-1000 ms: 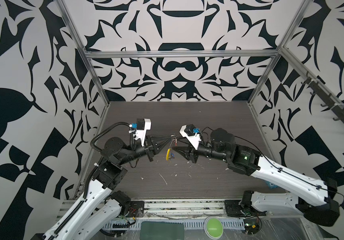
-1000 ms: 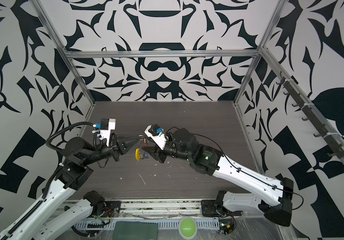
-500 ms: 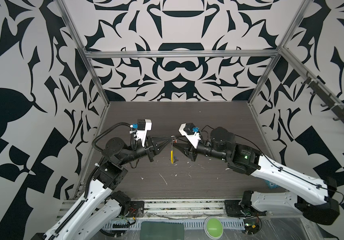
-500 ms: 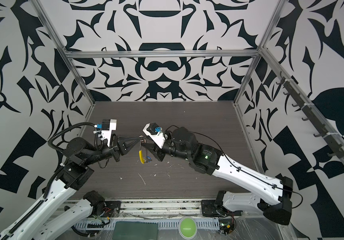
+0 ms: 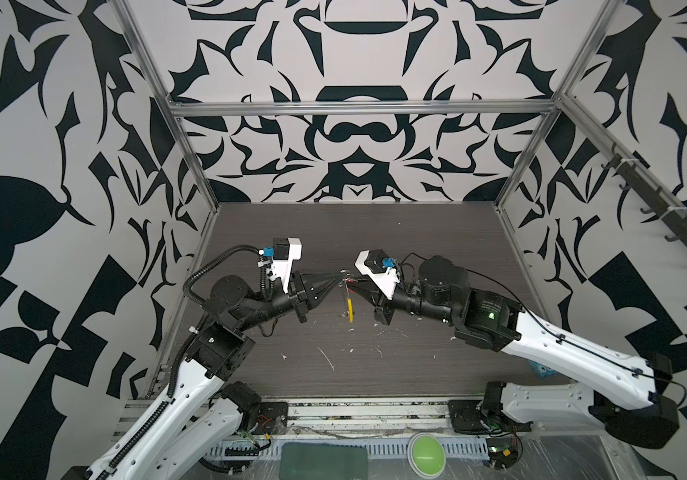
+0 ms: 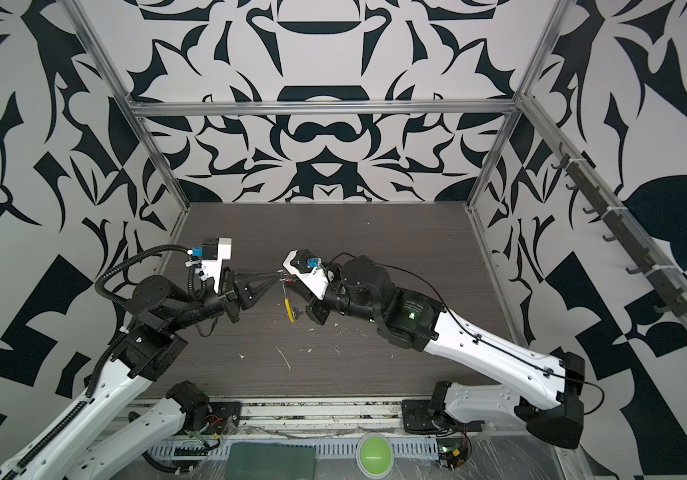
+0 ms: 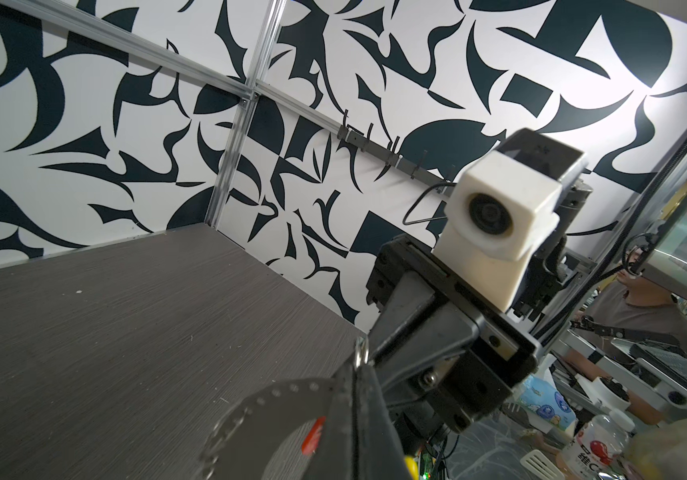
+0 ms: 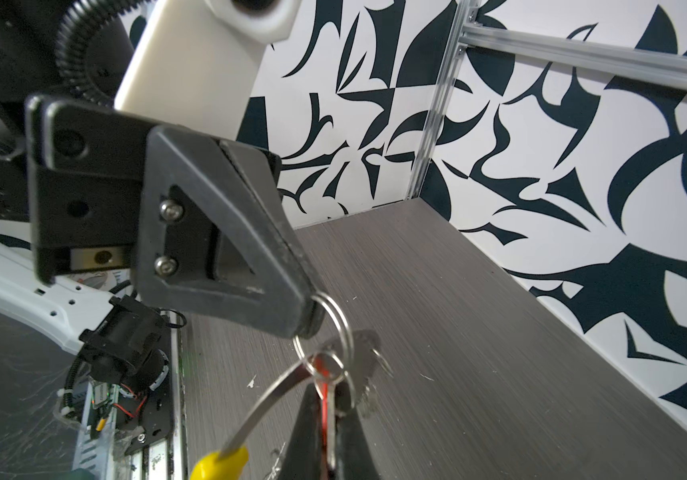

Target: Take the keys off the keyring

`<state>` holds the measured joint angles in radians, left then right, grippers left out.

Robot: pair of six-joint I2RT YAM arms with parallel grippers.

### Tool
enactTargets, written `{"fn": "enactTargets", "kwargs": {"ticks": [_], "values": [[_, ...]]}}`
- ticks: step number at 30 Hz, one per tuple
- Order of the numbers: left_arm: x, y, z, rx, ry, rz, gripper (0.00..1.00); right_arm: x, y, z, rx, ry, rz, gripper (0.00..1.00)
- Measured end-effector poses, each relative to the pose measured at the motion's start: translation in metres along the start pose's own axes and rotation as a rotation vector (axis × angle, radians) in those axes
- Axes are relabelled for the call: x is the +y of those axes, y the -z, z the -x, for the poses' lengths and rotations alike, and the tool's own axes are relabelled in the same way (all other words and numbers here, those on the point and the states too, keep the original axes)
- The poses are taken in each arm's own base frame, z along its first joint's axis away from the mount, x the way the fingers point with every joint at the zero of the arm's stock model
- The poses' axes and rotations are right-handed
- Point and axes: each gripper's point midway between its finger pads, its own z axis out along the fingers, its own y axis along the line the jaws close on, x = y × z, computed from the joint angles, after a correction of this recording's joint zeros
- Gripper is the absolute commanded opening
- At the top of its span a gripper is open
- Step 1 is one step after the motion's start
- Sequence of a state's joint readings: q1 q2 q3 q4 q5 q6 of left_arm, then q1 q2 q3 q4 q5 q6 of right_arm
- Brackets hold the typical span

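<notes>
The left gripper (image 8: 310,322) is pinched tight on a small silver split ring (image 8: 335,322), holding it up off the dark table (image 8: 437,332). A 2nd, smaller ring (image 8: 329,368) hangs from the split ring. The keyring (image 8: 281,381) is threaded there too. Its thin grey wire drops away from the split ring to the yellow sleeve (image 8: 219,463), which in both top views dangles in the air beneath the split ring (image 5: 350,309) (image 6: 290,311).

The right gripper (image 8: 327,419) meets the left one tip to tip, just beside the split ring. Its 2 fingers are drawn narrow around what looks like the red-headed key (image 8: 324,399), though only a red strip shows between them. A bare silver key blade (image 8: 364,353) hangs just beside the split ring, on the side away from the keyring's wire. I cannot tell the colour of its head. Both keys hang from the rings.
</notes>
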<state>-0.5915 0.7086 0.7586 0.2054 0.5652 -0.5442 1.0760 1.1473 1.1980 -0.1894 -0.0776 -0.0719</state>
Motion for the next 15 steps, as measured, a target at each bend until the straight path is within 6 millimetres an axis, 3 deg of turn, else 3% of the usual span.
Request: {"fn": "enactTargets", "kwargs": {"ticks": [15], "values": [[0.001,0.001,0.005,-0.026,0.001,0.01,0.0,0.014,-0.011,-0.002,0.043,0.023,0.091,0.0]]}}
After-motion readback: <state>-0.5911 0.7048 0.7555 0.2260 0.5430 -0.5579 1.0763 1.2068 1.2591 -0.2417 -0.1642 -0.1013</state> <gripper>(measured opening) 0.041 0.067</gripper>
